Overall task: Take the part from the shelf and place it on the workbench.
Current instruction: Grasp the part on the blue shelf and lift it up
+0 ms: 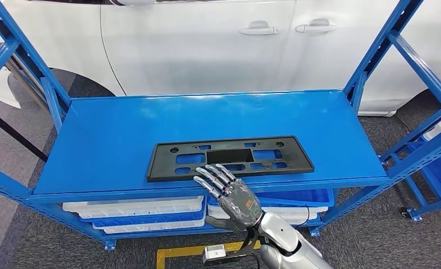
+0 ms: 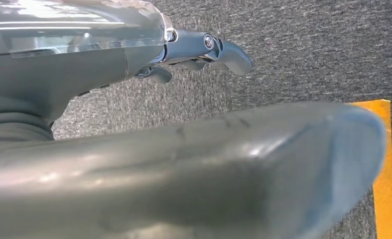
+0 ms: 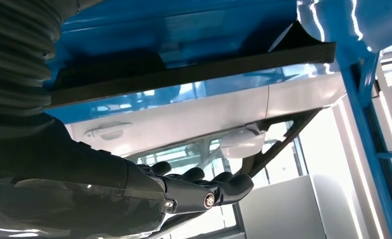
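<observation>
The part is a flat black plastic plate frame with several cutouts. It lies flat near the front edge of the blue shelf top. My right hand comes up from below in front of the shelf, back toward the camera and fingers spread. Its fingertips overlap the part's near edge; I cannot tell whether they touch it. In the right wrist view, the part's dark edge runs just beyond the dark fingers, which hold nothing. My left hand hangs over the grey carpet, holding nothing.
A white car stands close behind the shelf. Blue uprights frame both ends of the shelf. White and blue trays are stacked on the level beneath, and another blue bin sits at right. Yellow floor tape crosses the carpet.
</observation>
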You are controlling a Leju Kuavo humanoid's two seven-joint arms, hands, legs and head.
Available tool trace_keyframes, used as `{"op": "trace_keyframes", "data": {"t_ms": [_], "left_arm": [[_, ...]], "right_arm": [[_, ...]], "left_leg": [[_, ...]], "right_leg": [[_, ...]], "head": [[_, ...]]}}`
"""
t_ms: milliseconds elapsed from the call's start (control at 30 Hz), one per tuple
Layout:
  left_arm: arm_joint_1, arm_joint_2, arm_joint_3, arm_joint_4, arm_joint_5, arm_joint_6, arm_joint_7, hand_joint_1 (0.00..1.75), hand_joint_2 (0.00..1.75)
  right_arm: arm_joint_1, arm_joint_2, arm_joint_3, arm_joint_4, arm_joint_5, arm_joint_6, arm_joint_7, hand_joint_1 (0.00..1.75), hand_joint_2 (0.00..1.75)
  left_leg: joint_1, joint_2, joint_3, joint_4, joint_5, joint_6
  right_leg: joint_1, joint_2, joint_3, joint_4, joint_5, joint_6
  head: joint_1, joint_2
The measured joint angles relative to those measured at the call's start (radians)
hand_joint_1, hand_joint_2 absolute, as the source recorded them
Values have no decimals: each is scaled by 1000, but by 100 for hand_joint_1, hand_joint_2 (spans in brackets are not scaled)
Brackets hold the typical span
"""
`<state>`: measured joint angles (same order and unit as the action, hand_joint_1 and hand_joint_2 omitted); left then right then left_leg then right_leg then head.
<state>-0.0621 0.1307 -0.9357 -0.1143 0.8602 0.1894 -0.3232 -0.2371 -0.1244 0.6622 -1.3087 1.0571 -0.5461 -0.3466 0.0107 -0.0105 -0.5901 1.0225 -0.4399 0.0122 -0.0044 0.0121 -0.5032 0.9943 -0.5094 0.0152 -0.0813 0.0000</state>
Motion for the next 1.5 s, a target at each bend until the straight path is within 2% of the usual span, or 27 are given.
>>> {"op": "trace_keyframes", "data": {"t_ms": [100,233,300,433,567,600,667,700,767,800,833,867,933,967,1000,1100,1167,1233,1267,1300,1333,1367,1400,1467,1500], "left_arm": [[0,0,-10,0,0,2,-2,0,0],[0,0,-25,0,0,12,-19,0,175],[0,0,-34,0,0,21,-32,0,175],[0,0,-43,0,0,31,-44,0,0],[0,1,-45,2,0,37,-49,0,0],[0,2,-48,3,0,37,-49,0,0],[0,2,-53,3,0,37,-51,0,0],[0,2,-55,3,0,36,-51,0,0],[0,2,-58,3,0,36,-51,0,0],[1,2,-58,3,0,36,-51,0,0],[2,2,-58,4,0,36,-51,0,0],[2,2,-59,4,0,36,-51,0,0],[3,2,-59,4,0,36,-51,0,0],[3,3,-59,5,0,35,-51,0,0],[2,4,-59,6,0,35,-52,0,0],[2,4,-59,8,0,35,-52,0,0],[1,4,-59,8,0,35,-52,0,0],[1,4,-59,8,0,35,-53,0,0],[2,4,-59,8,0,35,-52,0,0],[3,4,-59,9,0,35,-52,0,0],[4,5,-61,9,0,35,-52,0,0],[4,5,-63,9,0,35,-52,0,0],[4,5,-66,9,0,35,-52,0,0],[2,9,-76,9,0,34,-52,0,0],[0,11,-80,9,0,33,-51,0,0]], "right_arm": [[-7,11,2,16,31,-80,16,0,175],[-17,33,5,42,59,-123,36,0,175],[-26,47,10,59,60,-120,42,0,175],[-53,81,21,104,35,-86,41,0,175],[-90,115,28,157,17,-67,42,0,175],[-97,120,29,166,15,-61,45,0,175],[-109,126,30,179,12,-52,49,0,175],[-112,127,30,185,10,-51,51,0,175],[-115,129,32,198,8,-50,53,0,175],[-114,129,32,204,7,-49,54,0,175],[-114,129,33,209,7,-49,54,0,175],[-114,129,34,213,7,-49,54,0,175],[-115,129,35,220,7,-48,54,0,175],[-117,129,35,222,7,-48,54,0,175],[-117,129,36,224,7,-47,54,0,175],[-118,131,36,230,7,-46,55,0,175],[-121,133,36,231,7,-46,55,0,87],[-123,137,37,232,9,-46,56,0,0],[-123,138,37,233,13,-47,58,0,0],[-123,139,37,236,20,-48,62,0,0],[-123,139,37,238,30,-51,68,0,0],[-124,139,37,242,41,-54,73,0,0],[-125,140,38,247,53,-58,78,0,0],[-132,143,41,259,77,-70,92,0,87],[-138,146,42,268,93,-81,102,0,131]], "left_leg": [[0,0,0,0,0,0],[0,0,0,0,0,0],[0,0,0,0,0,0],[0,0,0,0,0,0],[-6,0,0,0,-3,5],[-3,1,4,-5,-1,7],[3,3,14,-20,3,13],[5,4,18,-24,4,15],[5,5,20,-25,2,17],[6,5,21,-25,0,15],[6,4,24,-25,-2,13],[7,4,28,-24,-6,9],[9,3,36,-19,-16,-1],[8,3,37,-15,-22,-8],[6,3,36,-12,-25,-16],[6,5,35,-15,-29,-37],[10,6,27,14,-50,-47],[11,7,-22,123,-102,-51],[11,7,-59,193,-128,-51],[11,7,-91,249,-142,-52],[11,7,-110,275,-138,-51],[11,7,-112,263,-115,-49],[10,7,-94,211,-75,-45],[7,6,-42,79,-6,-34],[5,6,-23,32,10,-29]], "right_leg": [[0,0,0,0,0,0],[0,0,0,0,0,0],[0,0,0,0,0,0],[0,0,0,0,0,0],[-7,1,1,-5,1,6],[-7,0,2,-3,-1,9],[-7,-2,-16,39,-23,14],[-9,-3,-43,90,-45,16],[-11,-5,-126,224,-93,20],[-13,-5,-160,273,-100,21],[-16,-6,-178,285,-85,23],[-19,-7,-175,257,-51,24],[-23,-13,-132,134,34,24],[-22,-15,-113,81,57,21],[-21,-16,-104,50,66,15],[-16,-12,-105,37,61,-8],[-16,-12,-96,30,60,-23],[-15,-13,-87,26,56,-34],[-12,-13,-85,26,54,-38],[-9,-13,-83,27,52,-41],[-7,-12,-80,28,49,-43],[-4,-11,-77,28,47,-44],[-3,-10,-71,28,43,-44],[2,-7,-63,30,36,-41],[4,-6,-63,31,34,-37]], "head": [[0,0],[0,0],[0,0],[0,0],[0,0],[0,0],[0,0],[0,0],[0,0],[0,0],[0,0],[0,0],[0,0],[0,0],[0,0],[0,0],[0,0],[0,0],[0,0],[0,0],[0,0],[0,0],[0,0],[0,0],[0,0]]}}
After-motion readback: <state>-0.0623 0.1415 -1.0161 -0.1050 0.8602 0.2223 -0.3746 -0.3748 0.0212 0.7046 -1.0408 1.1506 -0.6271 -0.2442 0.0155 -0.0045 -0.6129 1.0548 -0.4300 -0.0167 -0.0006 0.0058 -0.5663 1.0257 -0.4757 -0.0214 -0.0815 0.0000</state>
